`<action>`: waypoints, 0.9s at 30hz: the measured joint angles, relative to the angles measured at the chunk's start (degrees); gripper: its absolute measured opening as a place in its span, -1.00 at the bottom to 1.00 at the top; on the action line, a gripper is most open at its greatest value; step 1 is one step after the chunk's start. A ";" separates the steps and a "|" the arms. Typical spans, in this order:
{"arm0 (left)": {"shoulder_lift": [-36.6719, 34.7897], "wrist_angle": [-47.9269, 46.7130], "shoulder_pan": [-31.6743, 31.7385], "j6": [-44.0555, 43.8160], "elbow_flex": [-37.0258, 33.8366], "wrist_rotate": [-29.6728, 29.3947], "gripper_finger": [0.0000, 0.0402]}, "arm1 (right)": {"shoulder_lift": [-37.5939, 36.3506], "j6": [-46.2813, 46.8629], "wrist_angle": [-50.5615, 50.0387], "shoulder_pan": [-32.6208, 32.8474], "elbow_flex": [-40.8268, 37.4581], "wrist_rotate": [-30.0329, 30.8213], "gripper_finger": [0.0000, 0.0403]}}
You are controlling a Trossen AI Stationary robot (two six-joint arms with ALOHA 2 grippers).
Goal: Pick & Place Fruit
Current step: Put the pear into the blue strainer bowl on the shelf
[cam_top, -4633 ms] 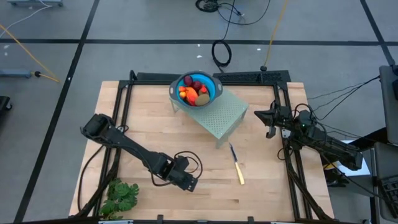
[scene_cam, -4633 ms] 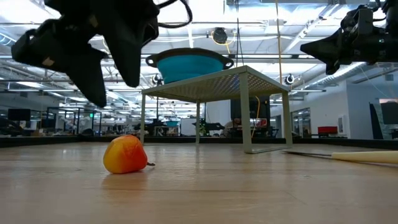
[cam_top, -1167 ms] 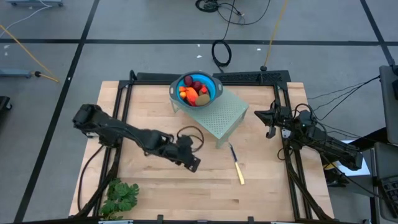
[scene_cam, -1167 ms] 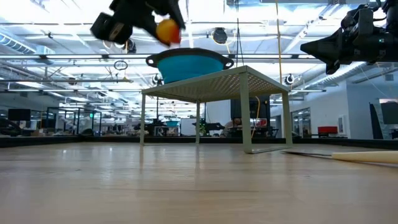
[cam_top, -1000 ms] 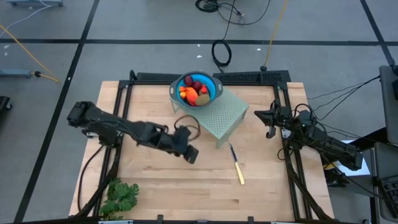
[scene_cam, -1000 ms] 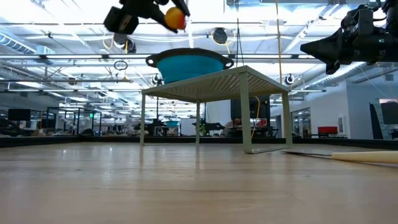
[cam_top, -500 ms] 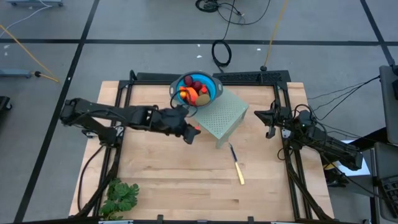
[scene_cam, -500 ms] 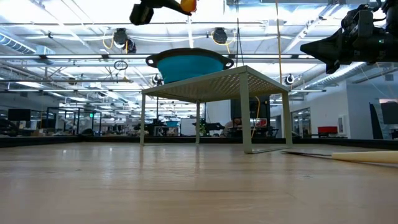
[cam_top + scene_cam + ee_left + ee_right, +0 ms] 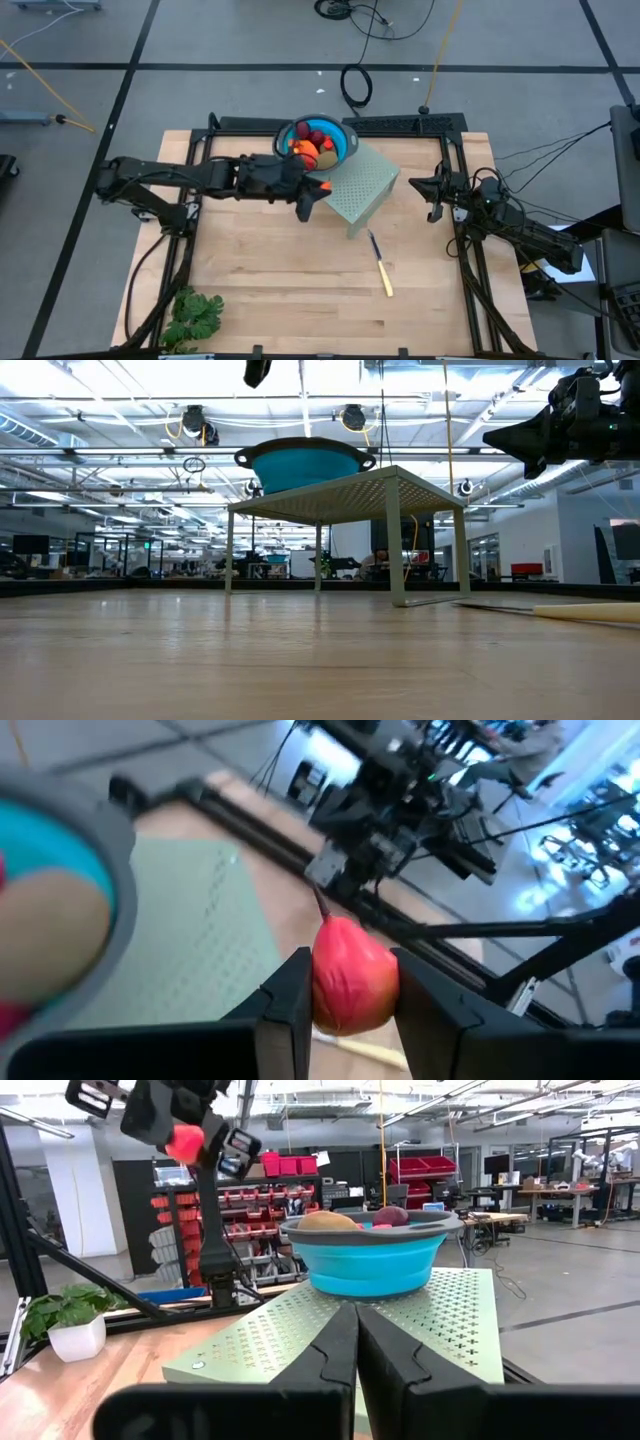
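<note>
An orange-red fruit is held in the air by my left gripper, just at the near left side of the blue bowl. The bowl stands on a pale green perforated stand and holds dark red, orange and olive-brown fruit. The right wrist view shows the same gripper with the fruit above and beside the bowl. My right gripper waits shut at the table's right side. My left gripper pinches the fruit's two opposite sides between its two fingers. The fingers come nearly level from the table's left, slanting a little down. The fruit is lifted clear of table and stand, its pointed end sticking out past the fingertips.
A yellow-handled knife lies on the wood near the stand's near corner. A leafy green bunch lies at the near left corner. Black frame rails run along the table's left, far and right sides.
My left gripper has carried the fruit up and toward the far edge, from the middle of the table to the bowl's near left side, rolling its wrist on the way. In the low view it has risen out of the picture's top. Its hold stays shut on the fruit.
</note>
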 joint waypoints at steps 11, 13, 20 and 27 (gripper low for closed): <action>0.06 7.15 -0.48 20.77 -0.02 -0.17 -0.47 | 0.00 0.00 -0.02 0.00 0.00 -0.01 -1.00; 0.06 8.75 -0.75 26.33 -0.02 -0.17 -0.47 | 0.00 0.00 -0.02 0.00 0.00 0.00 -1.00; 0.06 11.54 -2.19 47.46 -0.02 -3.84 -0.47 | 0.00 0.00 -0.02 0.01 0.00 0.00 -1.00; 0.06 11.48 -2.75 59.32 -0.02 -8.64 -0.47 | 0.00 0.00 -0.04 0.02 0.00 0.00 -1.00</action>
